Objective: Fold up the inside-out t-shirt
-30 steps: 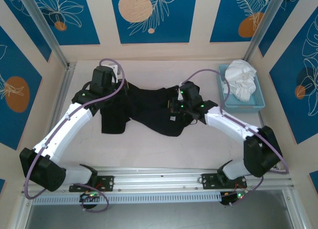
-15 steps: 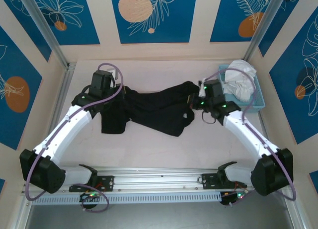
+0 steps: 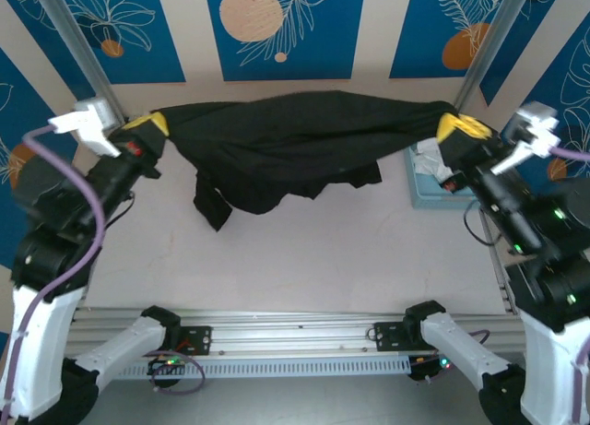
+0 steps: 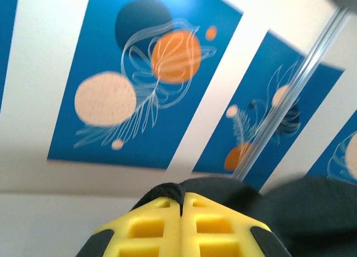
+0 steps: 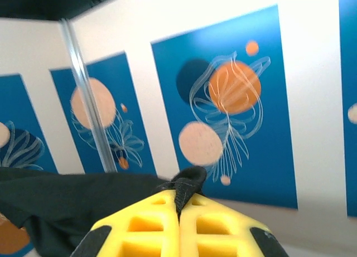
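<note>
The black t-shirt (image 3: pixel 295 139) hangs stretched in the air between my two raised grippers, its lower folds drooping toward the table. My left gripper (image 3: pixel 152 123) is shut on the shirt's left end; its yellow fingers (image 4: pixel 162 221) pinch a black fold (image 4: pixel 170 191). My right gripper (image 3: pixel 458 126) is shut on the right end, with a stitched black hem (image 5: pixel 187 182) pinched between its yellow fingers (image 5: pixel 206 223). No floral print or lettering is visible on the shirt.
A light blue basket (image 3: pixel 422 181) with a white garment (image 3: pixel 426 153) sits at the back right, partly behind my right arm. Metal frame posts (image 3: pixel 78 47) stand at both back corners. The aluminium rail (image 3: pixel 295 337) runs along the near edge.
Both grippers have risen from the table and spread far apart, lifting the shirt off the surface and stretching it into a hanging span.
</note>
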You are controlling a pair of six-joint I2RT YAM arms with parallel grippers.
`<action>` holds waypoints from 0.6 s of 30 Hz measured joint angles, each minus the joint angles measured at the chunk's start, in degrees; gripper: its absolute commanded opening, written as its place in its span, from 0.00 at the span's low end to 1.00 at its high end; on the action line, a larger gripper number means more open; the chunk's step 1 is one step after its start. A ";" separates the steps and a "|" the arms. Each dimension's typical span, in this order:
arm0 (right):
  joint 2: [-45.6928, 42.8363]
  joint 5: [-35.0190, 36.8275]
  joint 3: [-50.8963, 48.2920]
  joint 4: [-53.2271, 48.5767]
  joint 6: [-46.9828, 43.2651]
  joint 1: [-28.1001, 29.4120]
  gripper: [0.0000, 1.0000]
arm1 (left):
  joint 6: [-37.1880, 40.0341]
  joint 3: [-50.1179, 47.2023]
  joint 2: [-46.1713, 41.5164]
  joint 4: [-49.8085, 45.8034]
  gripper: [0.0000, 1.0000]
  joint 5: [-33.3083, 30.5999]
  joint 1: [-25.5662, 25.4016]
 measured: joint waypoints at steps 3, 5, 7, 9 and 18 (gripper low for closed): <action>-0.94 0.24 -0.83 0.72 -0.66 0.00 0.00 | 0.07 0.63 1.46 0.15 0.00 -2.16 0.02; 0.33 1.49 -3.80 1.90 -1.42 -0.02 0.00 | 0.68 0.24 5.79 0.15 0.00 -4.33 0.20; 4.11 2.62 -6.29 3.87 -2.27 -1.03 0.00 | 1.11 0.63 12.63 0.50 0.00 -5.68 1.14; 10.45 2.38 -7.21 6.49 -2.29 -3.54 0.00 | 1.16 3.67 21.81 0.24 0.00 -6.23 2.64; 41.81 -4.94 14.97 8.79 3.21 -12.90 0.00 | 3.13 42.91 53.05 -9.62 0.00 -3.98 8.79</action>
